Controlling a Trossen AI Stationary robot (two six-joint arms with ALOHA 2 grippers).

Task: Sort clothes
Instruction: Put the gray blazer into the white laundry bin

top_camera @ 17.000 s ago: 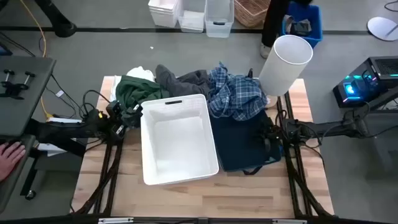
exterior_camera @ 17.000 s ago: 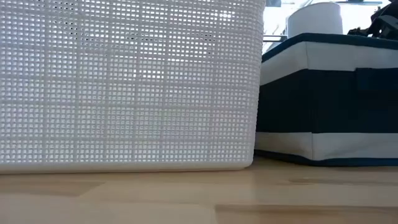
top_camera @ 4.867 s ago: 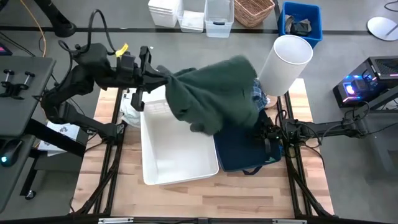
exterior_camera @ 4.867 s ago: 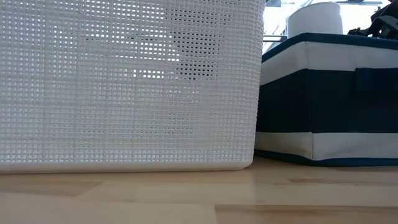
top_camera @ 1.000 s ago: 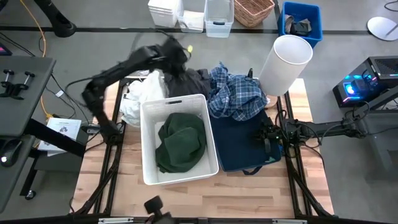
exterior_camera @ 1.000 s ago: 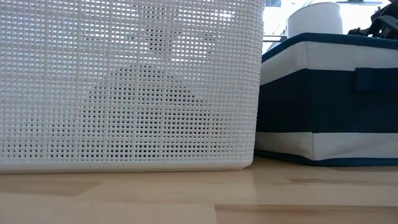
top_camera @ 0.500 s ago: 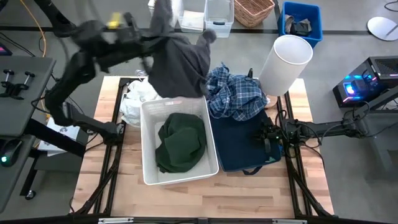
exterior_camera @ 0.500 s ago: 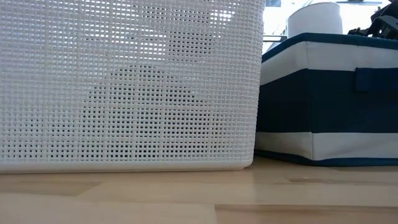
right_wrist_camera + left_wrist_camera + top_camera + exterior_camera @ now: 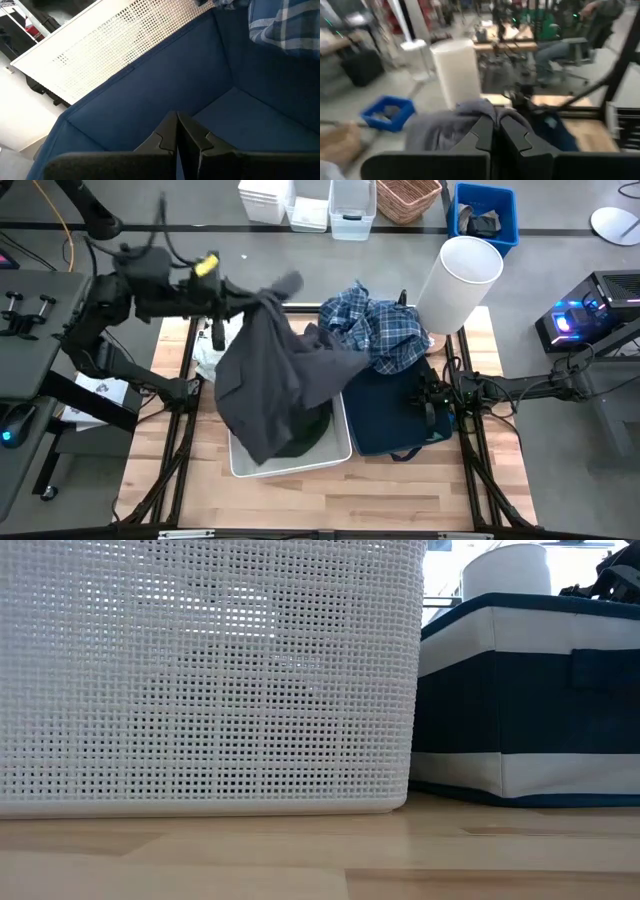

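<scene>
My left gripper (image 9: 238,304) is raised above the table's far left and shut on the dark grey garment (image 9: 272,380), which spreads down over the white plastic bin (image 9: 300,463). The dark green garment lies in that bin, mostly hidden; a dark bit (image 9: 308,438) shows. The blue-and-white plaid shirt (image 9: 385,330) lies heaped at the far side, over the navy bin's (image 9: 392,418) far edge. A white garment (image 9: 206,356) lies left of the white bin. My right gripper (image 9: 430,402) is shut and empty at the navy bin's right side. My left gripper pinches a bunched upper end of the dark grey garment (image 9: 479,111) between its two fingers. The fingers are about level and point toward the table's right. The garment hangs from them, slack, and drapes over the white bin.
A white cylinder (image 9: 458,282) stands at the far right corner. The white bin (image 9: 200,670) and the navy bin (image 9: 530,690) stand side by side mid-table. Bare wood (image 9: 330,500) lies along the near edge. Bins and a basket stand on the floor beyond.
My left gripper has taken hold of the dark grey garment on the far pile and lifted it clear. It has then come down and toward the near edge. The garment has swung out and now spreads over the white bin and the green garment.
</scene>
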